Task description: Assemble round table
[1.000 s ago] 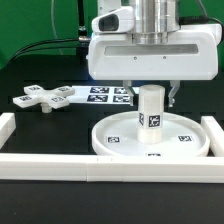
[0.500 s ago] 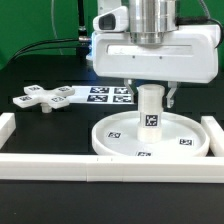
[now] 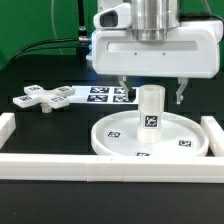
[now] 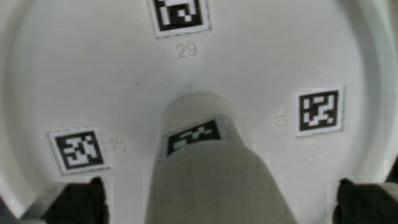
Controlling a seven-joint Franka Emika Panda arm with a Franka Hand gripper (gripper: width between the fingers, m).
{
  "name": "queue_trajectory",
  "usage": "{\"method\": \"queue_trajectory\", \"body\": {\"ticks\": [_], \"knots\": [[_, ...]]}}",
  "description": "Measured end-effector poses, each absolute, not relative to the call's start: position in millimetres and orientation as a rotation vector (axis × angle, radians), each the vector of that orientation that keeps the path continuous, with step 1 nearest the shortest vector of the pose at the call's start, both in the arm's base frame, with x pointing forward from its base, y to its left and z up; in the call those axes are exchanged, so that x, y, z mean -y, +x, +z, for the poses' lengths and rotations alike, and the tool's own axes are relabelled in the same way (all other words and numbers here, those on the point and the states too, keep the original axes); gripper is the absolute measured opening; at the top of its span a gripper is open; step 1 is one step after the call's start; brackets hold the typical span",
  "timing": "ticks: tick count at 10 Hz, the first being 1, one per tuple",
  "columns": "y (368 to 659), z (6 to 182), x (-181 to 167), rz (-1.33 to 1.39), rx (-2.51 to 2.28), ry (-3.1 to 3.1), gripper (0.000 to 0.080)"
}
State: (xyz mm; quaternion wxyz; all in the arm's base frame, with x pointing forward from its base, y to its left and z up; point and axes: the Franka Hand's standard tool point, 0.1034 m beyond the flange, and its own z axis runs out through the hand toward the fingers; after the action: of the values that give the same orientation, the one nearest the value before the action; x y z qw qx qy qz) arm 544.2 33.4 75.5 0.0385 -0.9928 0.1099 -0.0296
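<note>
Exterior view, closest to you: a long white rail (image 3: 100, 166) lies across the front of the black desk (image 3: 50, 120). Just behind it, the big round disc (image 3: 170, 128) sits flat on the desk. The short leg (image 3: 150, 112) stands straight up in the middle of the disc. Your pincer (image 3: 151, 94) hangs right over the leg. It is wide open and has hold of nothing. Its fingers (image 3: 122, 90) are one on each side of the leg, with a gap on both sides. Farther back, toward the exterior view's left, the cross-shaped foot (image 3: 38, 98) lies on the desk, well apart from the disc. The marker board (image 3: 105, 95) lies just beside the foot. In the wrist view you look down the leg (image 4: 214, 175) onto the disc (image 4: 107, 80), and neither dark finger touches the leg.
</note>
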Motion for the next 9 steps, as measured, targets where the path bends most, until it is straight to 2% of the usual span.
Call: {"method": "queue_trajectory", "body": {"ticks": [2,6,7,9], "knots": [[526.0,79.7,-22.7,-0.094,-0.251,-3.055,0.0647],[525.7,77.7,-22.8,-0.09,-0.228,-3.058,0.0649],[522.6,79.1,-11.2,-0.094,-0.11,-3.071,0.0649],[501.6,83.3,41.1,-0.091,0.065,-3.089,0.0649]]}}
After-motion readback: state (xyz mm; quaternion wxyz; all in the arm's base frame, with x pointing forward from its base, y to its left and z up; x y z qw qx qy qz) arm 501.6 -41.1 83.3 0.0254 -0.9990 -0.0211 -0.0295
